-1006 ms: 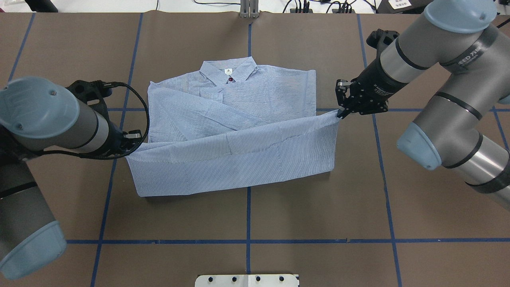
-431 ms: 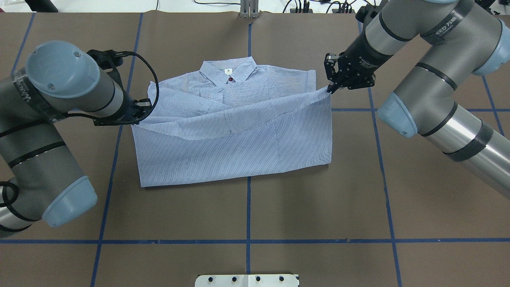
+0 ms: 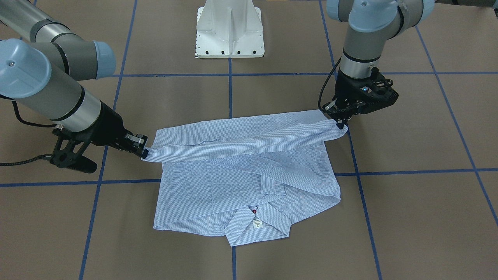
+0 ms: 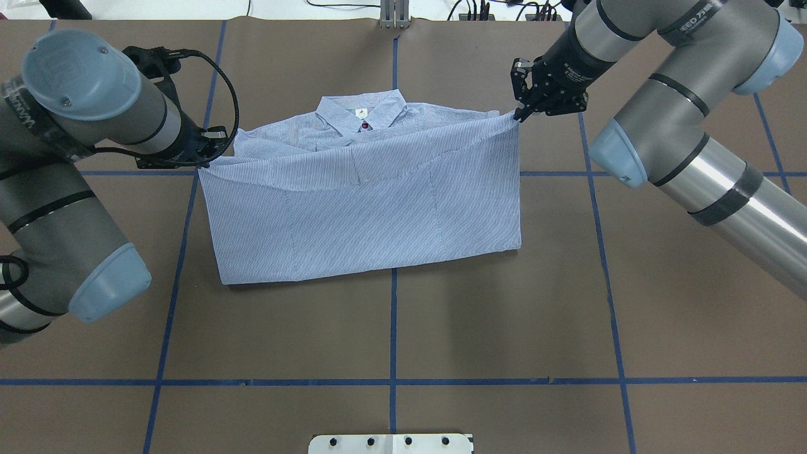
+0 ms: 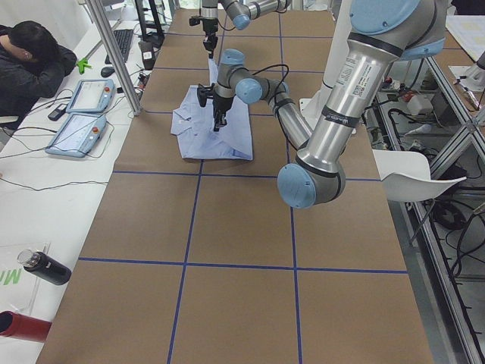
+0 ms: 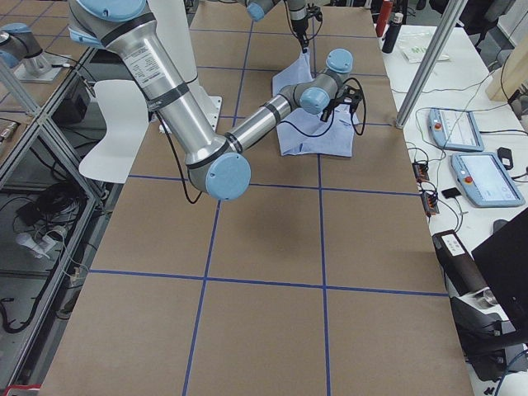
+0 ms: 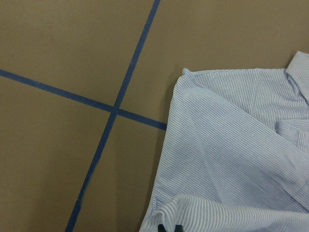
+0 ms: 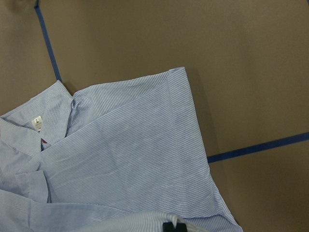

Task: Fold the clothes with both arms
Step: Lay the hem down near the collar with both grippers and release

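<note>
Brown, matte paper-like sheeting covers the table [image 4: 504, 315], ruled into large squares by blue tape lines [image 4: 392, 328]. One shirt [image 4: 365, 214] lies near the middle of it: thin woven cloth in fine blue-and-white stripes, its sleeves folded in over the front. Its lower part is doubled up toward the pointed collar [image 4: 360, 108], forming a broad, lightly creased rectangular panel.

Two grey tubular arms with light blue joint caps reach in, one from each side. The left gripper [image 4: 204, 164] is pinched closed on one raised hem corner. The right gripper [image 4: 518, 115] is pinched closed on the other, so the hem hangs between them just above the shirt's chest.

One dark red button [image 4: 365, 126] shows below the collar. One small white neck label [image 3: 256, 224] sits inside it, its print too small to read. The right arm's sleeve bears lettering of which only "EED" is legible. One white metal pedestal base [image 3: 230, 29] stands at the robot's side of the table.
</note>
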`<state>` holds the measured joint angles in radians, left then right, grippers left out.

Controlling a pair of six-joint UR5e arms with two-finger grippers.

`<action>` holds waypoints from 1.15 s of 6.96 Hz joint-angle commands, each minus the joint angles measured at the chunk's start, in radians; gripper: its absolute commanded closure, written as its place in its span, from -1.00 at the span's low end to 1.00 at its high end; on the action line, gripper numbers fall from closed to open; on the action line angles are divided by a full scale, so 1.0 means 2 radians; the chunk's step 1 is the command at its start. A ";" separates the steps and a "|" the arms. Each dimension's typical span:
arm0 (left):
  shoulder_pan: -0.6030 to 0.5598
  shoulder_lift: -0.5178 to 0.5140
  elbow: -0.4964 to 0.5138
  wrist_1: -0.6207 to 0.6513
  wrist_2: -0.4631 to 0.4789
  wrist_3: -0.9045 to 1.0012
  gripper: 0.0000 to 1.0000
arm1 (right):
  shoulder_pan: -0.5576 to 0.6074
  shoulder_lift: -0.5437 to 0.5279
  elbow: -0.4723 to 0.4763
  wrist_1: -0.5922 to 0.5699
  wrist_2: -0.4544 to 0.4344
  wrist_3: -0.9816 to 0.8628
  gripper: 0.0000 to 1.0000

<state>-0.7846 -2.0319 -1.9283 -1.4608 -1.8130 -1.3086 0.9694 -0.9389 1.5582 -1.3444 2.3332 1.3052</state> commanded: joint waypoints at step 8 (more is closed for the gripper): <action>-0.049 -0.056 0.225 -0.200 -0.002 0.024 1.00 | 0.022 0.091 -0.182 0.059 -0.012 -0.003 1.00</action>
<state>-0.8803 -2.1366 -1.5309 -1.8036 -1.8164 -1.2596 1.0160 -0.7597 1.2219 -1.2316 2.3126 1.3005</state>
